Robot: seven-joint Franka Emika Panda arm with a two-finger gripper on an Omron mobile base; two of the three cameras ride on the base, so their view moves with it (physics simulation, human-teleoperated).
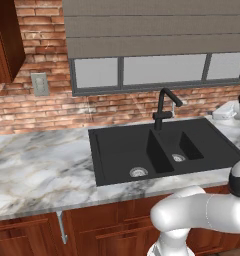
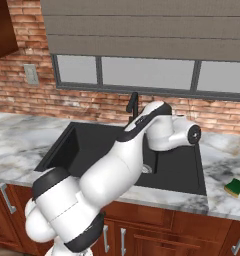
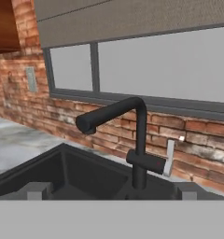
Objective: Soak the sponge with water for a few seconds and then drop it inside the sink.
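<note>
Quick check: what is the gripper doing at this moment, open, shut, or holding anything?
Gripper: open, holding nothing, facing the black gooseneck faucet. The yellow sponge with its dark green face lies on the marble counter.

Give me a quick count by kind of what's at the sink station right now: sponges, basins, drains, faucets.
Yellow sponge with dark green face, lying on the marble counter right of the sink: 1
Matte black sink basins, larger and smaller: 2
Round silver drains, in the larger basin and the smaller basin: 2
Black gooseneck faucet: 1
Total: 6
</note>
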